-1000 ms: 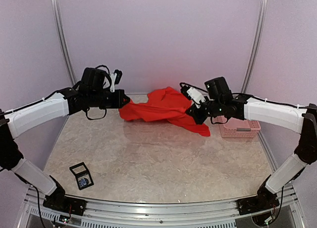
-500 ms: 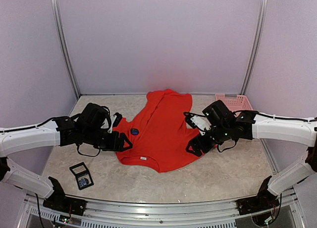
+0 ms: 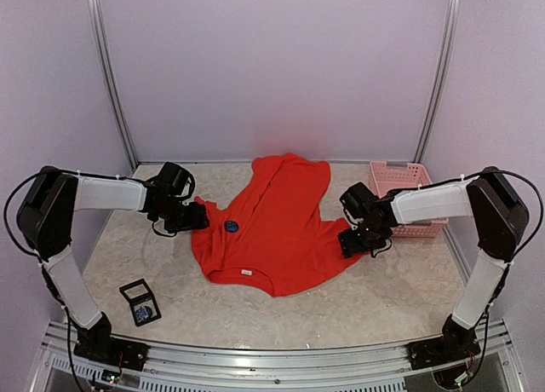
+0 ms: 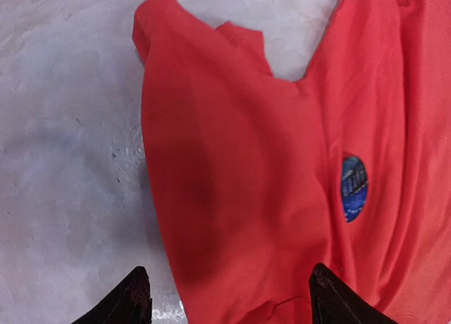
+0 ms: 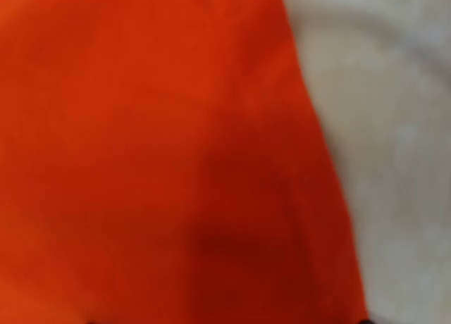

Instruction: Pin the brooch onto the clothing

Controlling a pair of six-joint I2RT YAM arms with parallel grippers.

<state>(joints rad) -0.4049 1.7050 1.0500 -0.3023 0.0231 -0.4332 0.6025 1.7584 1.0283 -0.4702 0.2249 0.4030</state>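
Note:
The clothing [image 3: 272,226], a bright red T-shirt, lies spread on the table with its neckline and white label [image 3: 245,273] toward the near side. A small blue oval [image 3: 232,226] sits on the fabric, in the left wrist view at the right [image 4: 354,187]; print or pin, I cannot tell. A small bluish brooch lies in an open black case [image 3: 140,302] at the near left. My left gripper [image 3: 200,221] hovers open over the left sleeve [image 4: 211,183], its fingertips [image 4: 134,299] wide apart. My right gripper [image 3: 356,239] stands open over the right sleeve [image 5: 176,162], nothing held.
A pink basket [image 3: 400,172] stands at the back right, just behind my right forearm. Metal frame posts [image 3: 111,77] rise at the back corners against the purple walls. Bare marbled tabletop [image 3: 341,311] shows in front of the shirt.
The shirt went from hanging bunched between both shut grippers at the back to lying spread flat. Both grippers let go of it, opened, and now sit at its sleeves.

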